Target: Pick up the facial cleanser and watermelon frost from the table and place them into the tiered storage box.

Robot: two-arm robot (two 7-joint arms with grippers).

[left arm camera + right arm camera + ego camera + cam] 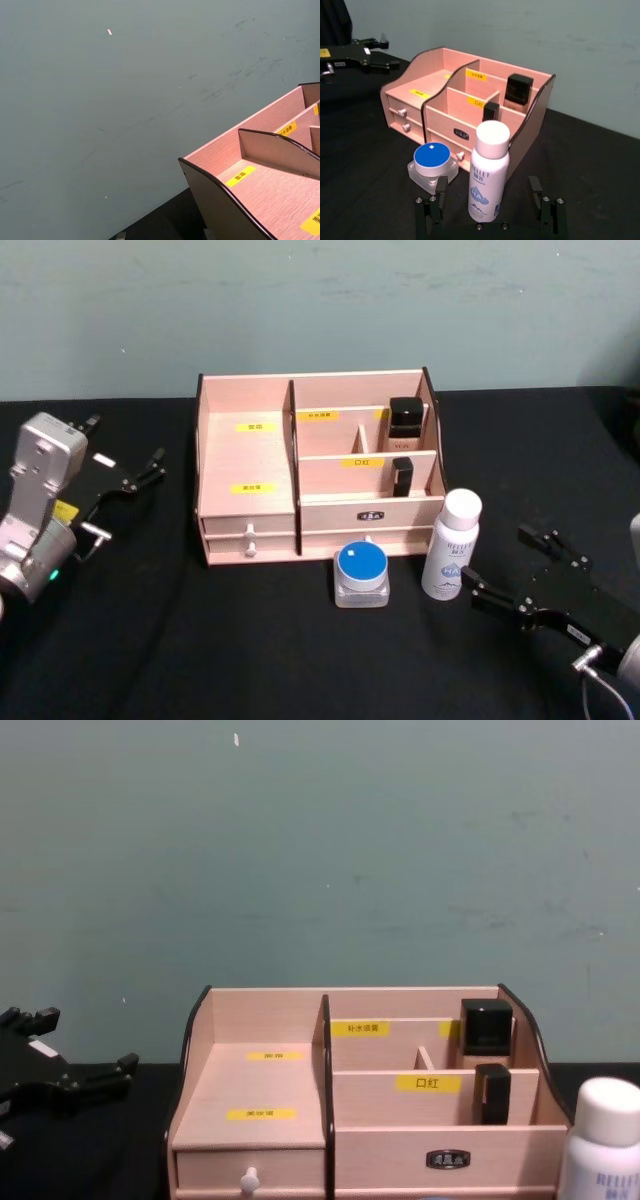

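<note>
Basically neither item's in the box yet, as far as I can see. Closest to the robot, the right gripper (498, 558) sits low over the black table (250, 660) with its fingers spread wide and nothing between them. The white bottle (450, 545) stands upright just ahead of it. In the right wrist view it lines up with the gap, and one fingertip is just beside its base, but it isn't pinched. Just left of the bottle is the blue-lidded jar (361, 575), also upright on the table, just in front of the tiered storage box (245, 400) and its white-knobbed drawers. I'm guessing those two are the cleanser and the watermelon frost, but I can't read which is which. Further back, the box's right-hand compartments hold a slim dark tube (402, 477) and, behind it, a black boxy container (405, 418). The wide stepped shelves on the left carry just yellow labels. Off to the left of the box, well apart from both items, the left gripper (390, 53) is released too, holding nothing. My read: zero of two placed, grabbing the bottle looks like the step in hand, and the jar comes after.
</note>
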